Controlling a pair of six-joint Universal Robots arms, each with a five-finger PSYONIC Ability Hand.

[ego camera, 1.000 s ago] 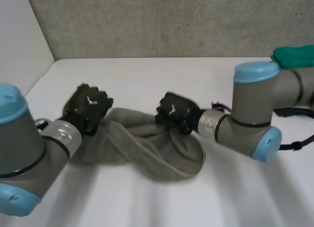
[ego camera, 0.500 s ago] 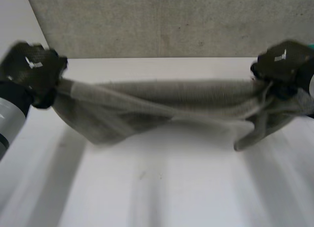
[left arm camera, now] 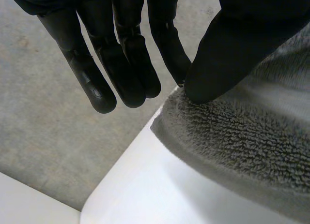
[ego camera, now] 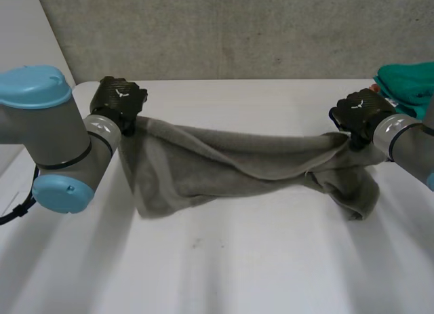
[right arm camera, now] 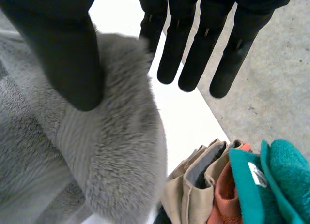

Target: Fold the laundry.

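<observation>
A grey towel of thick, loopy terry hangs stretched across the white table from left to right. Its top edge sags a little in the middle. Loose folds bunch below, with one lobe drooping at the left end and another at the right. I cannot tell whether those lobes touch the table.

The left hand has the towel's far-left corner. In the left wrist view that corner sits right at the fingertips. The thumb presses down on it against the nearest finger, so it is pinched, while the other fingers reach out straight and close together, clear of the cloth.

The right hand holds the opposite end at the far right. In the right wrist view the thumb bears down on a bunched edge of the towel, clamping it against the finger beside it. The remaining fingers are straight and slightly spread, touching nothing.

Just beyond the right hand lies a pile of clothes in beige, orange and teal, with its teal piece at the table's far right.
</observation>
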